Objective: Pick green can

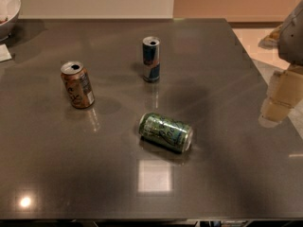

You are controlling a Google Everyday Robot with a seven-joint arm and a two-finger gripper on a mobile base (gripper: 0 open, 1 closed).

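Note:
The green can (165,132) lies on its side near the middle of the dark grey table (222,174), its silver end pointing to the right. My gripper (279,98) hangs at the right edge of the view, over the table's right side, well to the right of the green can and a little farther back. It holds nothing that I can see.
An orange-brown can (77,84) stands upright at the left. A slim blue-and-silver can (151,59) stands upright behind the green can. A white bowl (7,11) sits at the far left corner, with a white paper (4,52) beside it.

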